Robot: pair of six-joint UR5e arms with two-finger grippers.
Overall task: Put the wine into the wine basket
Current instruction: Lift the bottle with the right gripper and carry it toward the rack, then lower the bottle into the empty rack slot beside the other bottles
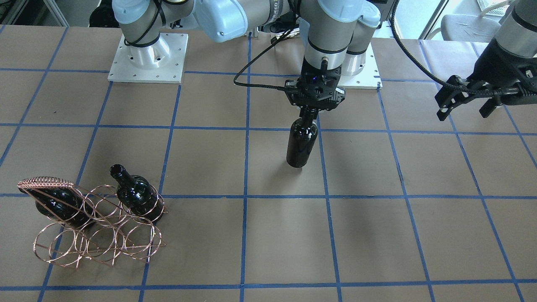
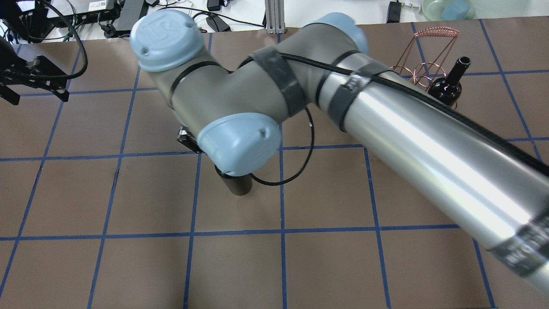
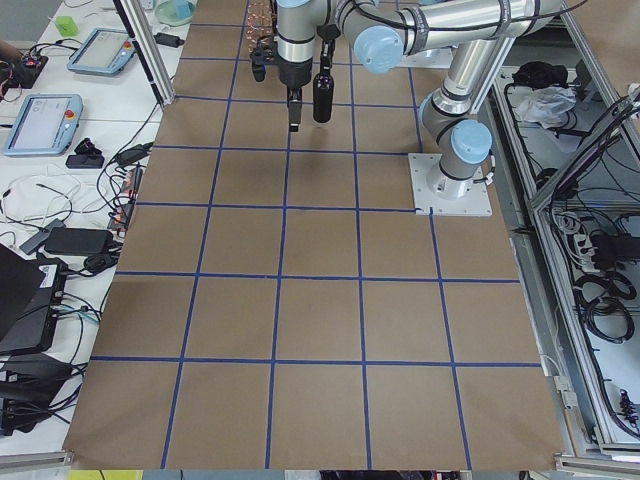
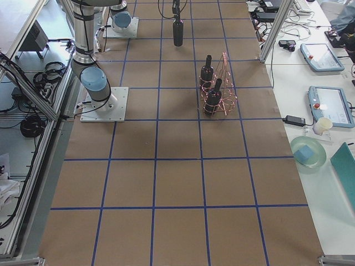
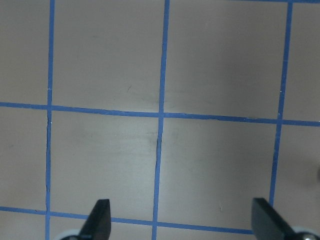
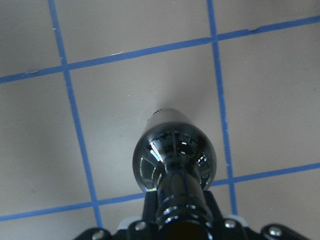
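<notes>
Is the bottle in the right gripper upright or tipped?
Upright: the wine bottle is vertical, neck up in the right gripper.

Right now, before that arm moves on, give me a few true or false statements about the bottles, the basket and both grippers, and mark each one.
1. The right gripper is shut on the neck of a wine bottle. True.
2. The left gripper holds a bottle too. False: it is open and empty, off to the side.
3. The wine basket already holds two other bottles. True.
4. The gripped wine bottle lies on its side against the wine basket. False: it is upright, neck up, and well apart from the basket.
</notes>
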